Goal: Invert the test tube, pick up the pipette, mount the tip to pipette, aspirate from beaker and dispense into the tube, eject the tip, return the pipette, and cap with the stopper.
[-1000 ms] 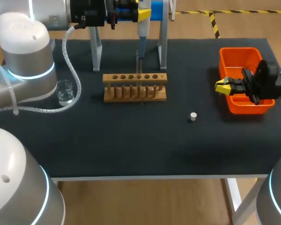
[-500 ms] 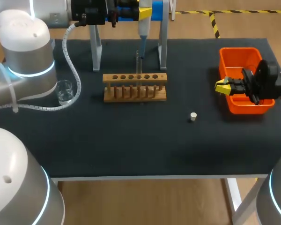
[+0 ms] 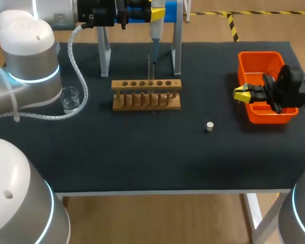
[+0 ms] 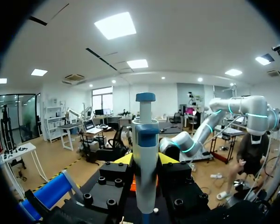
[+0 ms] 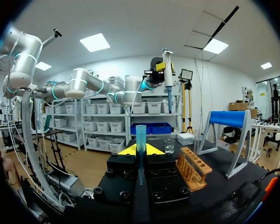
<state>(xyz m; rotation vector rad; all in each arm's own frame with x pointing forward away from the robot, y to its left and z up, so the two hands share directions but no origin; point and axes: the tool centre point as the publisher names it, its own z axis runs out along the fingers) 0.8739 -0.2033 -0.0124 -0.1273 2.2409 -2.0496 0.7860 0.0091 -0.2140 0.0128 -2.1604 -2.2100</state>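
pipette (image 4: 145, 140) is barely drifting since a second ago, left gripper (image 4: 145, 161) is clamping it behind the rack (image 3: 146, 94); right gripper (image 3: 242, 94) is pinching the blue tip (image 5: 140, 133), mounting is still waiting.

table cover (image 3: 142, 157): black, matt, cloth-like.
rack (image 3: 146, 95): bare wood, unvarnished look.
beaker (image 3: 70, 100): clear glass, shiny.
bin (image 3: 260, 54): orange plastic, smooth, slight sheen.
stopper (image 3: 209, 126): off-white, matt, material unclear.
pipette (image 4: 145, 158): smooth plastic, white body, blue cap.
tip (image 5: 140, 137): translucent blue plastic.
stand (image 3: 177, 51): legs grey metal, satin.
left arm (image 3: 28, 51): shell glossy, silver-grey.
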